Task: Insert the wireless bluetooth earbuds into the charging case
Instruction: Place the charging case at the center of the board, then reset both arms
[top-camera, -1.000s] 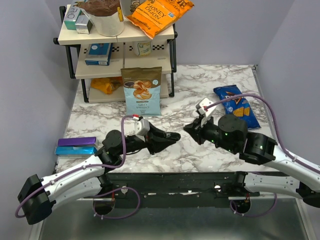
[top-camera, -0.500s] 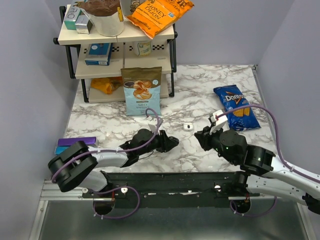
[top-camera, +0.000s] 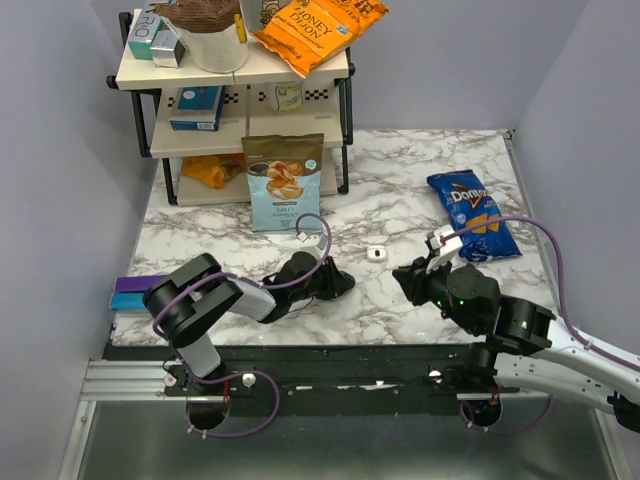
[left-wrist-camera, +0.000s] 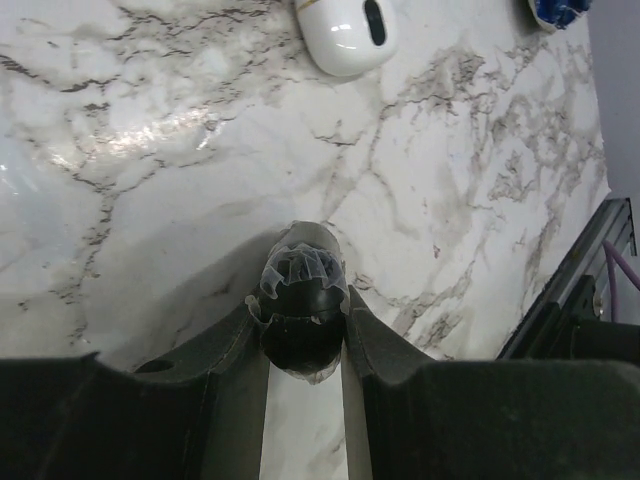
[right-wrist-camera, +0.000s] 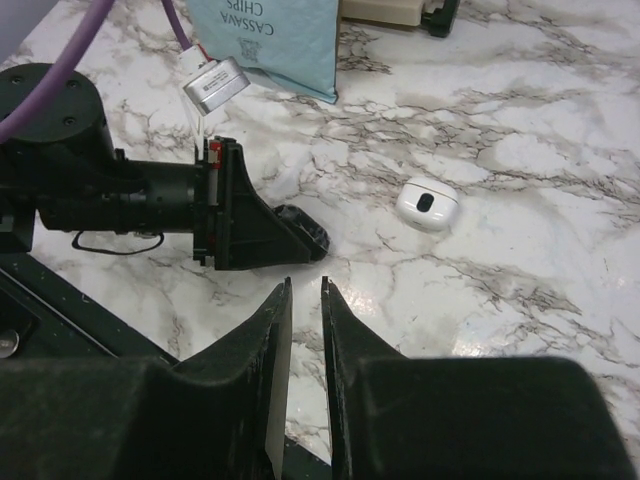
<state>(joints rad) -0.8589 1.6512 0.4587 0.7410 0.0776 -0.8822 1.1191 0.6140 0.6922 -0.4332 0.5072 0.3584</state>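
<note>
**benchlurker:** what does the bud look like up close, and where is it right now?

**yam_rig:** It's pinched in my left gripper (left-wrist-camera: 303, 305), with the jaws closed on it from both sides. The earbud (left-wrist-camera: 302, 328) is a glossy black blob, rounded, with torn, crinkled clear plastic film around it. It sits right at my fingertips, low over the marble table (left-wrist-camera: 150, 150). Can't tell if it touches the surface.

**benchlurker:** which way is it pointing?

**yam_rig:** The long axis runs along my fingers. One end faces away from the wrist and the other sits back toward me. Ahead of it, a bit to the right and well clear of it, is the white case (left-wrist-camera: 335, 40). It's a smooth rounded pod lying flat with a black oval patch on top. From the top camera it lies between my two grippers, slightly farther back on the table. My right gripper (right-wrist-camera: 303, 300) is nearby, jaws cracked a little apart with nothing between them, aimed toward the left one.
</note>
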